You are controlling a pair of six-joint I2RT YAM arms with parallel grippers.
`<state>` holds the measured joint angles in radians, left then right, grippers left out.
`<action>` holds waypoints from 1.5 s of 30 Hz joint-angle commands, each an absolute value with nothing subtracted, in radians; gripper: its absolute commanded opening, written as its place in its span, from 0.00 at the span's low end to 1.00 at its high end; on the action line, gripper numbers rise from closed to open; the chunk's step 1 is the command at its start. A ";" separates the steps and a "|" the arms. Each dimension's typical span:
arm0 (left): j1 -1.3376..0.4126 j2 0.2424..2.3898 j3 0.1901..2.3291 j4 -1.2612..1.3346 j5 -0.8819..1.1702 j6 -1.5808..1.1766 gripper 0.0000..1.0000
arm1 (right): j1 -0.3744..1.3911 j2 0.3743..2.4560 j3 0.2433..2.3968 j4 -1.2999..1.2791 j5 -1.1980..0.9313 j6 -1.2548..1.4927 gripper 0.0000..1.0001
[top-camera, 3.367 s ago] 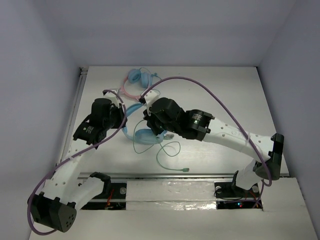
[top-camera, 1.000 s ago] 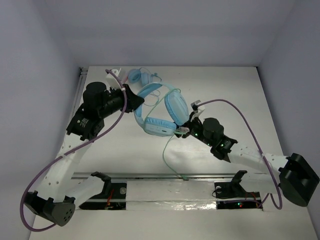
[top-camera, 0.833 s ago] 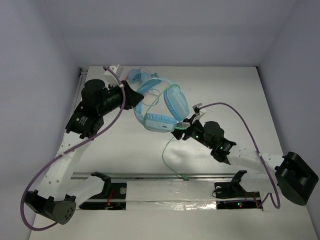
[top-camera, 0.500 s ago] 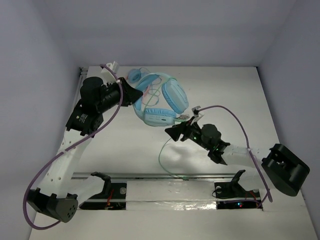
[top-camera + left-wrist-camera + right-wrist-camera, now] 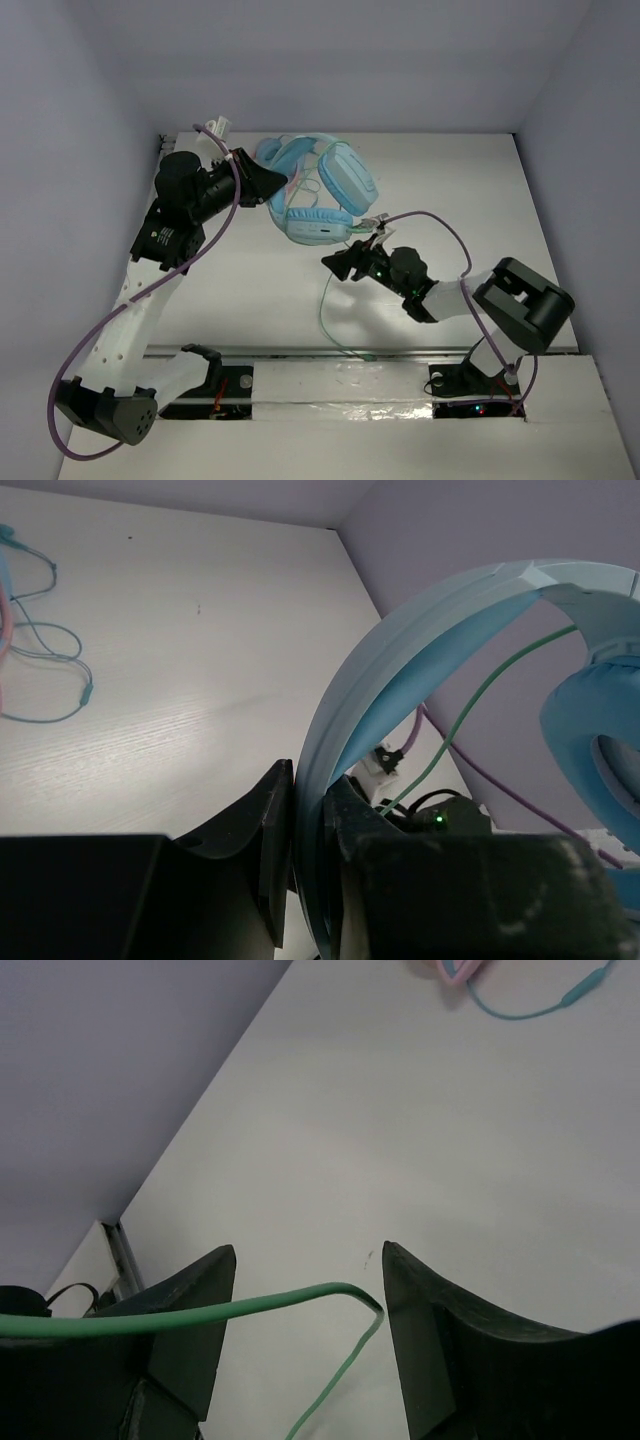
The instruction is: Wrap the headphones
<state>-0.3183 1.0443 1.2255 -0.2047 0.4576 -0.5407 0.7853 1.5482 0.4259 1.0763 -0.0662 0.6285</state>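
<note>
Light-blue headphones (image 5: 348,180), left jaws clamping headband (image 5: 340,710), green cable (image 5: 250,1303) between parted right jaws

Left tool (image 5: 268,186) clamps headphones (image 5: 345,180) — right tool (image 5: 336,264) at green cable (image 5: 321,305).

Headphones (image 5: 345,182): headband (image 5: 345,710) is smooth matt plastic outside with a soft-looking blue lining inside. Cup pad (image 5: 572,710) looks like leatherette, smooth with a slight sheen. Cable (image 5: 250,1307): thin, smooth, rubbery, faint gloss. Worktop (image 5: 420,1130): white, matt, fine wood grain visible from the left wrist. Left gripper (image 5: 308,815) and right gripper (image 5: 307,1260): black plastic, matt, slightly grainy. Arm links (image 5: 125,325): white plastic, satin. Joint housings (image 5: 180,190): black, semi-gloss. Purple hose (image 5: 237,185): smooth. Walls (image 5: 350,60): flat matt. Strip (image 5: 350,372) at the near edge: crinkled, shiny, foil-like.
</note>
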 commanded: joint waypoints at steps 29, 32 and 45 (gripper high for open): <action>-0.304 1.098 1.022 0.288 0.271 -0.888 0.00 | 0.937 1.779 0.545 1.068 -0.092 0.759 0.00; -0.304 1.106 1.009 0.305 0.191 -0.914 0.00 | 0.985 1.775 0.560 1.022 -0.074 0.761 0.00; -0.345 1.108 0.870 0.298 -0.285 -0.816 0.00 | 1.250 1.568 0.658 0.502 0.104 0.767 0.00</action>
<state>-0.3202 1.1427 0.8806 0.1574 -0.1284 -0.8116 1.2072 1.6077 0.5968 0.7063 0.0364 0.7715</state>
